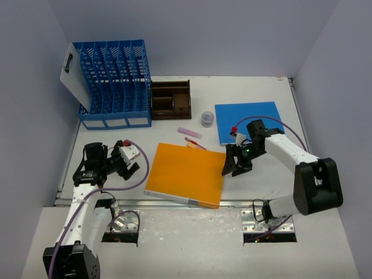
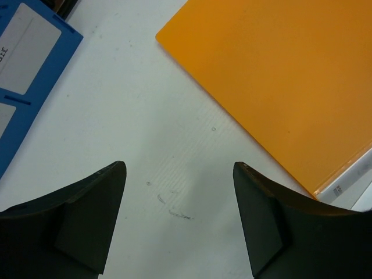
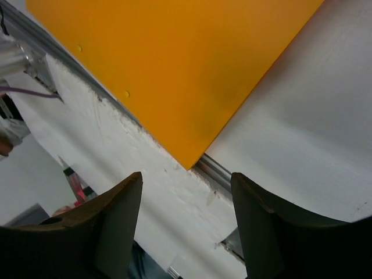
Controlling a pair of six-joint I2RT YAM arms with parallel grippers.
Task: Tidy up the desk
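Gaping wide and gripping nothing, with an orange folder [image 1: 185,174] between left pincer [image 1: 129,170] and right pincer [image 1: 234,163] on the desk [image 1: 261,181].

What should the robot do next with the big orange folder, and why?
Probably slide the right gripper left and close on the right edge of the orange folder. Its jaws stand open and empty right beside that edge, and the folder's near corner sticks out over the silver rail of the desk.
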